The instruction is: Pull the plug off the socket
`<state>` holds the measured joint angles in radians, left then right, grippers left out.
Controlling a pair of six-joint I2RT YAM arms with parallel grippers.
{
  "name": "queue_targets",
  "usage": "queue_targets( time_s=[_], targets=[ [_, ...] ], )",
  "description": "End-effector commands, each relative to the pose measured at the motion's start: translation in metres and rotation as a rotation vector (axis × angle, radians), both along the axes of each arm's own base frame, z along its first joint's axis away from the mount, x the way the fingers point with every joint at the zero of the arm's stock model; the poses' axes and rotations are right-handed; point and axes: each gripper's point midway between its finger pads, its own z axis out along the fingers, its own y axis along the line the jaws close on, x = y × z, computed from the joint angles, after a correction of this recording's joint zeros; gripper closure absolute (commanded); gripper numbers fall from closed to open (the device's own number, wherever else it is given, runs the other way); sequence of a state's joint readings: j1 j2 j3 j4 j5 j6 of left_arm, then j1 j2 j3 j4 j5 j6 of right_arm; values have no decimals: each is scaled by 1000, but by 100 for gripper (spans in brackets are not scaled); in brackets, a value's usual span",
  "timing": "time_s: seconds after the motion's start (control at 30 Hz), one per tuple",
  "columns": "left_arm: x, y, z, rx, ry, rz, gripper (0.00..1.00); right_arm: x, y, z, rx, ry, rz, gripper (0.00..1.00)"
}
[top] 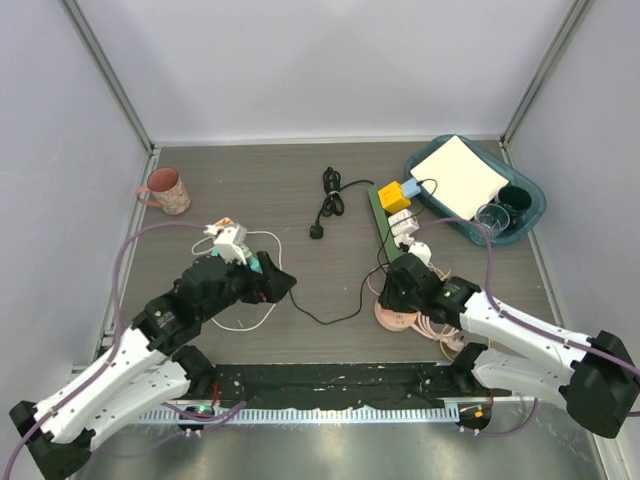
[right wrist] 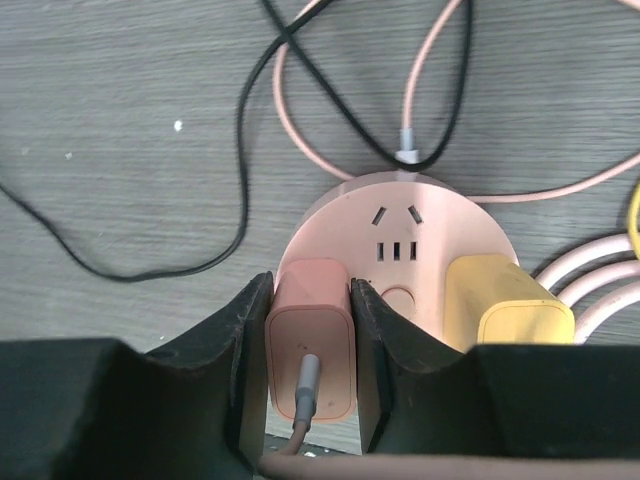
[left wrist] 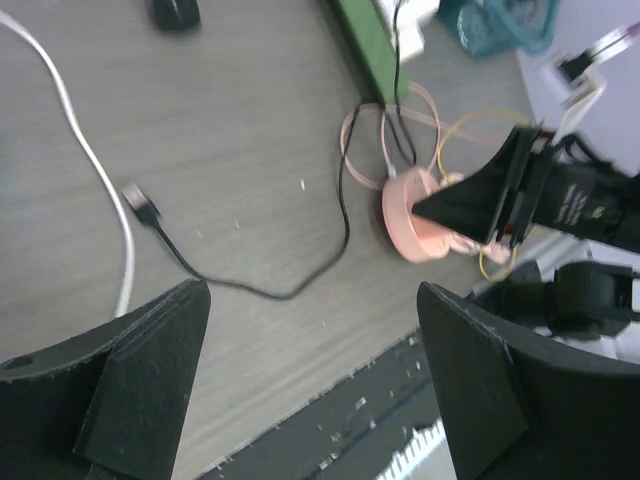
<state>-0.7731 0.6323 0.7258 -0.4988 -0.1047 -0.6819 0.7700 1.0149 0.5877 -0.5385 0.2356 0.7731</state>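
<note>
A round pink socket lies on the table, also in the top view and the left wrist view. A pink plug with a cable out of its top sits in the socket's left side. A yellow plug sits in its right side. My right gripper is shut on the pink plug, one finger pressed on each side; in the top view it covers the socket. My left gripper is open and empty above the middle of the table, left of the socket; the top view shows it too.
A black cable loops between the arms. A white charger and white cable lie by the left arm. A green power strip with a yellow cube, a teal tray, a pink mug and a black cord stand farther back.
</note>
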Motion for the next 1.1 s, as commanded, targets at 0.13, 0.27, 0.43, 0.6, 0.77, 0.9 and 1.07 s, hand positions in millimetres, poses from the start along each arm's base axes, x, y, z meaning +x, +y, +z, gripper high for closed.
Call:
queue_targets(
  time_s=[0.13, 0.27, 0.43, 0.6, 0.77, 0.9, 1.07],
  targets=[
    [-19, -67, -47, -249, 249, -151, 13, 9, 52, 35, 268, -89, 1, 99],
    [-15, -89, -56, -312, 177, -182, 9, 16, 64, 52, 351, -108, -55, 99],
    [-21, -124, -58, -348, 57, -226, 2, 22, 75, 62, 458, -100, -128, 99],
    [-28, -164, -92, -223, 35, -275, 2, 25, 83, 69, 551, -101, -179, 99],
    [-29, -197, -103, -216, 27, -299, 3, 24, 83, 76, 569, -108, -182, 99],
    [-25, -202, -110, -249, 13, -283, 3, 23, 79, 81, 571, -119, -186, 99],
    [-11, -190, -109, -265, -34, -174, 6, 20, 77, 81, 588, -122, -185, 99]
  ],
)
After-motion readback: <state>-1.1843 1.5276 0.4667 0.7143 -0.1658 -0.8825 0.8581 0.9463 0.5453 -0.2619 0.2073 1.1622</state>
